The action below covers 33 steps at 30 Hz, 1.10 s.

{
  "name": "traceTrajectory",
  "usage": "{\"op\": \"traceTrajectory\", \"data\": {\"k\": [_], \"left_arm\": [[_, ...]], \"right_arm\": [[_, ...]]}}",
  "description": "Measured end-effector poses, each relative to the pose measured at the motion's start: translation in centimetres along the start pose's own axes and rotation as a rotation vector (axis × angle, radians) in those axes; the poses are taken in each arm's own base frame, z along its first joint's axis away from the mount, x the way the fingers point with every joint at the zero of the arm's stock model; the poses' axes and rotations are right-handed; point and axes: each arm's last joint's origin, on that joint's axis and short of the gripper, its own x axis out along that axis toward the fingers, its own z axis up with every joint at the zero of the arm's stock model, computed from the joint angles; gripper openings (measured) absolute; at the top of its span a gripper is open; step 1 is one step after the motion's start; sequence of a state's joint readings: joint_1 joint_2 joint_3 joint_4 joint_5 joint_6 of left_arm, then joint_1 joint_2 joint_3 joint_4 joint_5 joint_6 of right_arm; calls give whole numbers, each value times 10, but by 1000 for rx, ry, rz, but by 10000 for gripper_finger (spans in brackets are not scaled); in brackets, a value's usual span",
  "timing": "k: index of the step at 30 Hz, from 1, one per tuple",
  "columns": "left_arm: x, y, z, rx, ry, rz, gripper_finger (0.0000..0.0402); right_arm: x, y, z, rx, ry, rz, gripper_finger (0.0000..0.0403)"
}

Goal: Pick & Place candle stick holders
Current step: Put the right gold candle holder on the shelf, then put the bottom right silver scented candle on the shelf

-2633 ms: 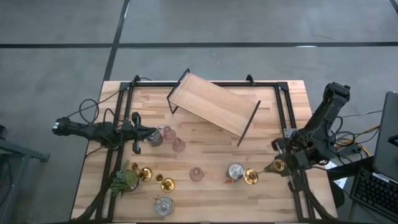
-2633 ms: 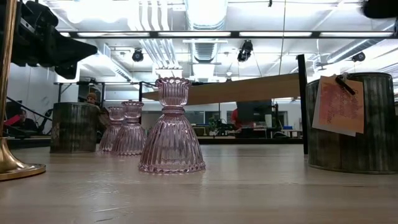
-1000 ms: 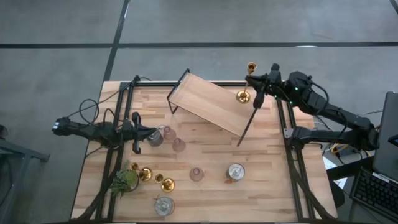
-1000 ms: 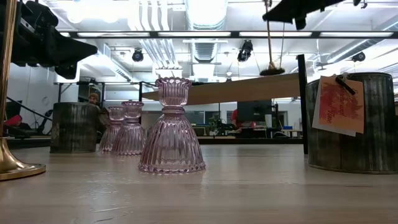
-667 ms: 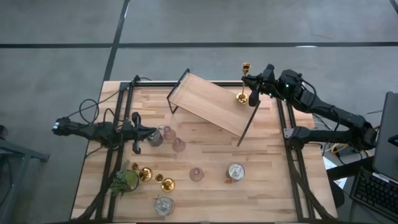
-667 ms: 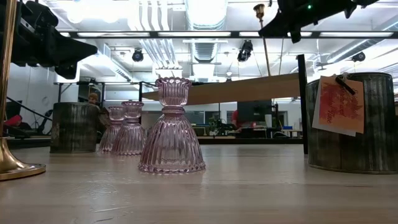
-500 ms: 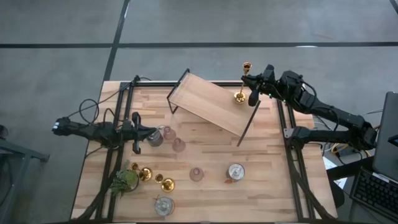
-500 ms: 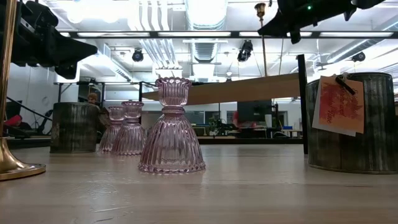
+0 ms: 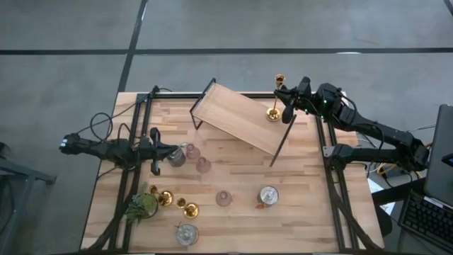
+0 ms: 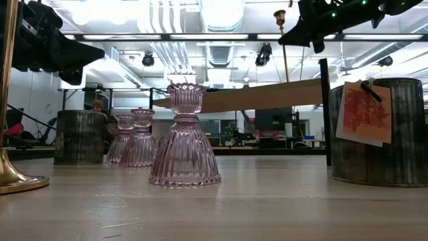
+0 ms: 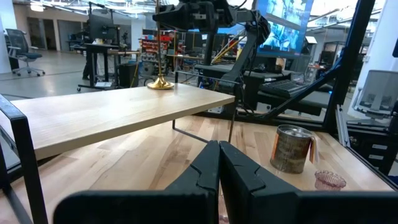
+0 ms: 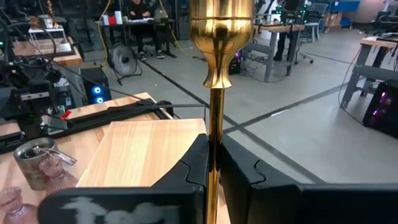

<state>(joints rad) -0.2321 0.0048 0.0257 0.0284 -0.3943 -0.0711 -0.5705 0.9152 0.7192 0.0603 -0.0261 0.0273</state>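
High view | right hand (image 9: 287, 106) pinching gold candlestick (image 9: 274, 103) on shelf (image 9: 233, 117) | left hand (image 9: 175, 151) pressed together

Three gold candlesticks (image 9: 273, 113), three silvery holders (image 9: 268, 195), three pink cups (image 9: 224, 198)

A big room with a grey floor (image 9: 71, 28), long bright ceiling lights (image 10: 221, 36), desks (image 12: 37, 46), office chairs (image 11: 17, 46) and a blue screen (image 11: 286, 25) far behind the wooden table (image 9: 233, 212).

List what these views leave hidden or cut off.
- Gold candlestick in the right gripper: right wrist view, base hidden behind the fingers.
- Near gold candlestick: low view, top cut off by the edge.
- Leafy plant: high view, may hide something beneath.
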Motion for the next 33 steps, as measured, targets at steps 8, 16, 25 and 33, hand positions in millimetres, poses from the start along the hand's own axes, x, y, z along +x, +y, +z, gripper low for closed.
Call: {"op": "traceTrajectory", "data": {"k": [8,16,25,33], "left_arm": [[0,0,0,0,0,0,12],[0,0,0,0,0,0,12],[0,0,0,0,0,0,12],[0,0,0,0,0,0,12]], "right_arm": [[1,0,-8,38,58,-3,43],[0,0,-9,53,71,-4,69],[-8,0,-8,55,86,-6,128],[-21,1,-7,85,107,-4,204]]}}
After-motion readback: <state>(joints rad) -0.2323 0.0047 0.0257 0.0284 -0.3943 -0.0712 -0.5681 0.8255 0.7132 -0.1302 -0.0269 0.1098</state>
